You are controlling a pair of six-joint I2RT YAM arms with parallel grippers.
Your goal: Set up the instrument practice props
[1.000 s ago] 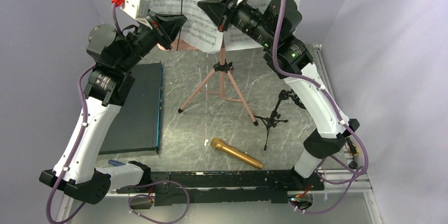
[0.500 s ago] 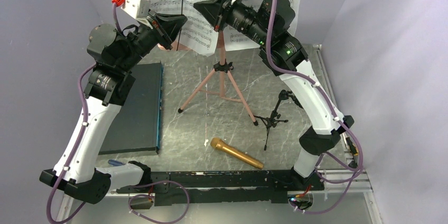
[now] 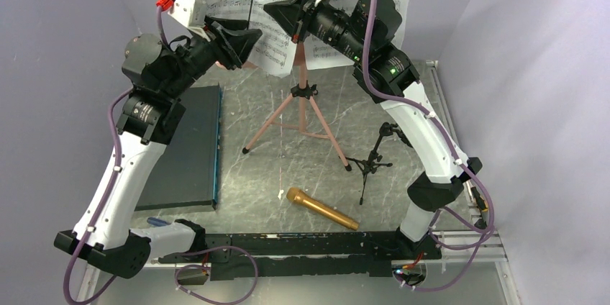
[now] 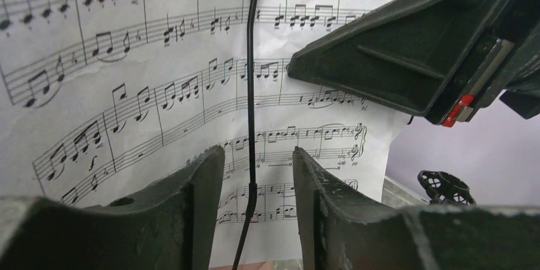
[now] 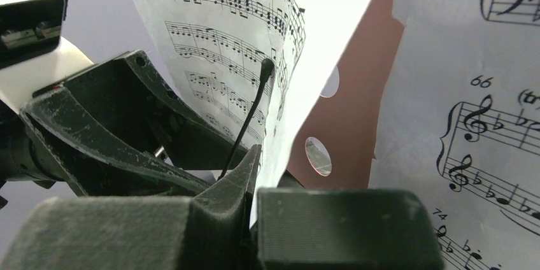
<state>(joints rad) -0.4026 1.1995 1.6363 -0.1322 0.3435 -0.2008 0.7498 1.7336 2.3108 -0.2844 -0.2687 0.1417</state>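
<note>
Since the earlier frame the left pincer point(image 4: 256, 158) has barely moved, but its jaws have parted. They are now about half spread and grip nothing. The thin black holder wire point(image 4: 250, 92) shows in the gap; contact cannot be told. The right pincer point(image 5: 256, 177) is pressed together, pinching the right edge of a sheet-music page point(image 5: 235, 41). The pages sit on the pink music stand point(image 3: 302, 114) at the far side of the table point(image 3: 252, 190). The gold microphone point(image 3: 321, 208) lies flat near the front. The small black mic stand point(image 3: 372, 161) is upright close by, not touching.

white arms point(image 3: 133, 172), black joints point(image 3: 144, 112), purple cables point(image 3: 371, 3), red connector point(image 3: 165, 1).
</note>
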